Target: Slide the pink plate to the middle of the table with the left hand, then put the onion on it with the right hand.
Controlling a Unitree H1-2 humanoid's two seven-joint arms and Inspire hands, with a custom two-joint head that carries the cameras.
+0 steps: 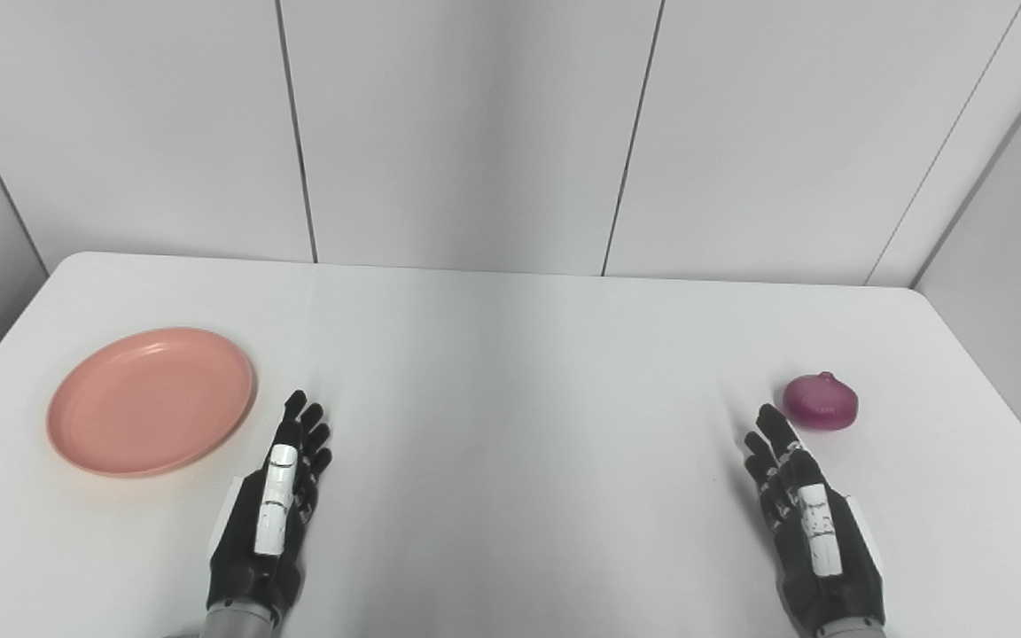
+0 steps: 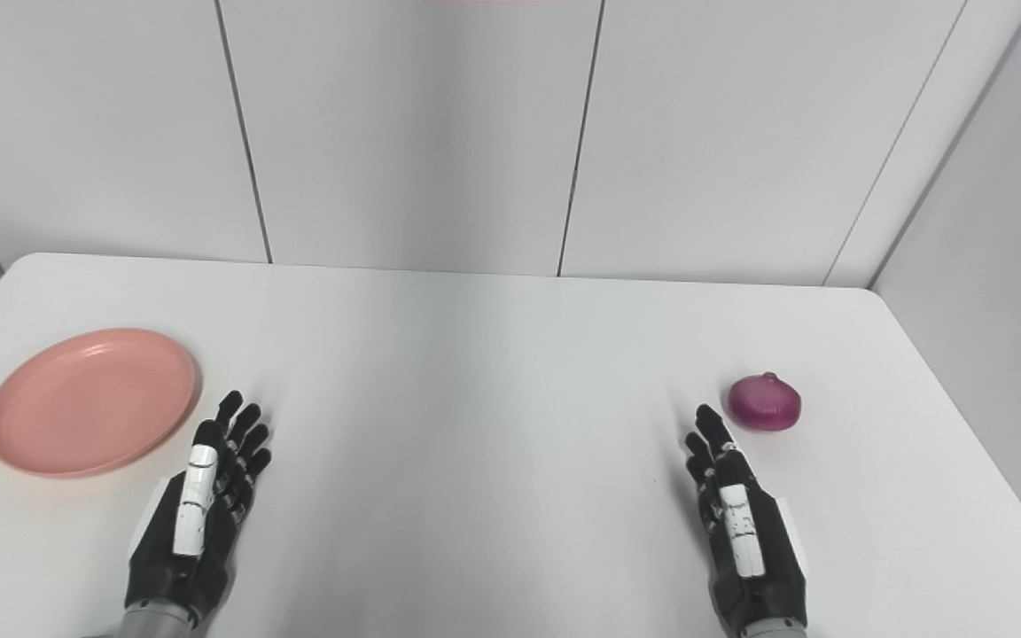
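Here both hands lie low over the white table (image 1: 510, 372), each held edge-up with the fingers stretched out forward and a little apart, holding nothing.

The left hand (image 1: 276, 509) comes in from the near edge on the left side. The pink plate (image 1: 151, 400) sits flat on the table just ahead of it and out to its left; the plate's near right rim lies close beside the fingertips (image 1: 298, 409) but does not touch them. The plate is bare, with nothing on it.

The right hand (image 1: 807, 518) comes in from the near edge on the right side, its fingers splayed slightly and pointing forward and a touch inward. The onion (image 1: 821, 401), purple-red and squat with a small nub on top, rests on the table just ahead of this hand and slightly to its right, near the fingertips yet apart from them.

The stretch of table between the two hands is open white surface. Behind the far edge stands a pale panelled wall (image 1: 475, 133).
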